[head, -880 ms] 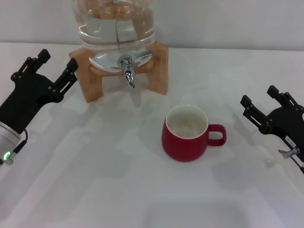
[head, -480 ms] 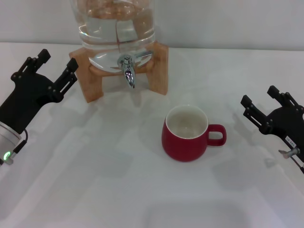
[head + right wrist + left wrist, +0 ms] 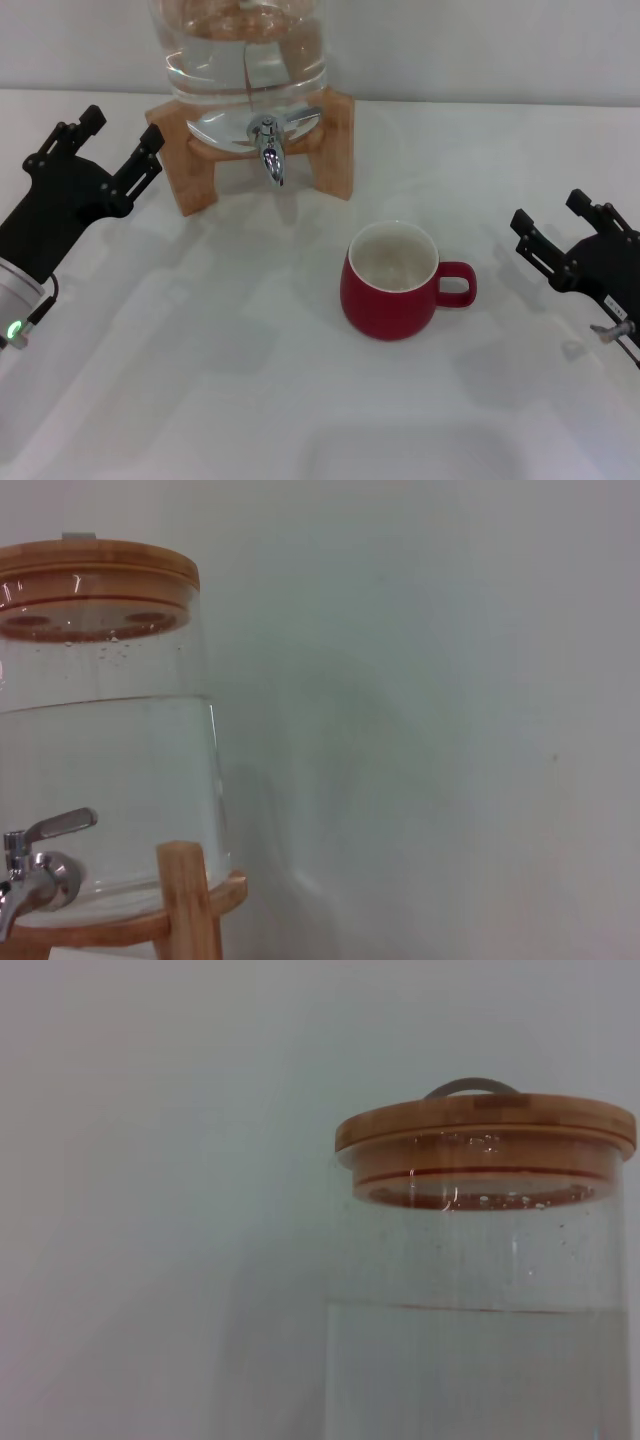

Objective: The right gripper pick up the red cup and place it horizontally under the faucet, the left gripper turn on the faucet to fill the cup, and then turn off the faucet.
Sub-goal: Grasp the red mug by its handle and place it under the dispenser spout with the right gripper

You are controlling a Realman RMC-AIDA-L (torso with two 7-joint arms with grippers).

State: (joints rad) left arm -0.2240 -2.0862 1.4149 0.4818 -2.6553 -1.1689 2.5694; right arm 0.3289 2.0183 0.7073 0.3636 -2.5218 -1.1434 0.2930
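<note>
I see the glossy red ceramic cup upright on the white table, below-right of the chrome faucet. Right black claw gripper spread wide beside its handle; left black claw gripper wide too, left of the wooden stand.

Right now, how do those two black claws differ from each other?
The left gripper hangs beside the wooden stand, while the right gripper sits farther forward, right of the red cup. The left arm shows a green light; the right claw carries a small white label. Both are black, two-fingered, open and holding nothing.
</note>
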